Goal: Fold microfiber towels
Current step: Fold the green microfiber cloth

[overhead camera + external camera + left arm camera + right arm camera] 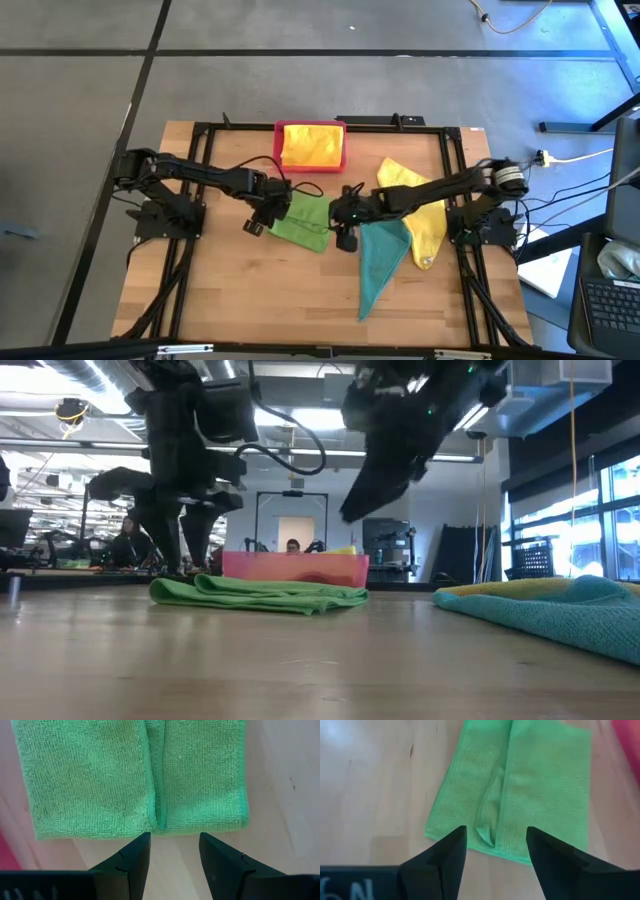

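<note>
1. I see a folded green towel (262, 595) lying flat on the wooden table (300, 670), left of centre.
2. Just behind it stands the pink tray (296, 568), with a bit of yellow showing above its rim.
3. At the right edge, a teal towel (570, 615) lies in a low heap, with a yellow towel (500, 589) beside and behind it.
4. 2 dark arms hang in from above: 1 over the green towel's left end (185, 455), the other higher, over the middle (400, 430). I cannot make out the higher one's fingers from here.
5. In the room behind, I see 2 people seated far off, 1 at the left (128, 540) and 1 past the tray (292, 546).
</note>
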Controlling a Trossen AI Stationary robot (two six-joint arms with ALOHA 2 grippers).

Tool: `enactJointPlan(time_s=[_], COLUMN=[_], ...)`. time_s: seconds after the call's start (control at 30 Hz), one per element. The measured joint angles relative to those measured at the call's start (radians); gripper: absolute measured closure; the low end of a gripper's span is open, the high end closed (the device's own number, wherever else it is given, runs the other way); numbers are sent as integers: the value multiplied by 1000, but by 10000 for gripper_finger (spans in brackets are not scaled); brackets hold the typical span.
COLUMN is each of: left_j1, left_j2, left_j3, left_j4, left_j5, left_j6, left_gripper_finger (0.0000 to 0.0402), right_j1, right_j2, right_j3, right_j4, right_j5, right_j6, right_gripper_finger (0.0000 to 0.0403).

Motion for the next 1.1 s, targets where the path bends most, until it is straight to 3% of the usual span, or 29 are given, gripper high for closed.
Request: enactJointPlan(time_s=[0.23, 0.47, 0.8, 1.1], left_j1=[0, 4, 12, 48], left_j2=[0, 0, 0, 0], left_j3=[-13, -74, -83, -83], left_j4=[126, 180, 264, 265], left_j5=[-1, -2, -27, -28], left_j6=[21, 32, 26, 26], left_gripper_finger=[239, 239, 239, 239], right_j1=[5, 5, 4, 4], right_j2=[95, 135, 216, 225], right_j3=[0, 0, 0, 0], right_j4=[92, 60, 105, 135], right_j5=[-14, -25, -25, 78], right_j6=[-124, -131, -132, -132], right_gripper_finger=[181, 152, 151, 151])
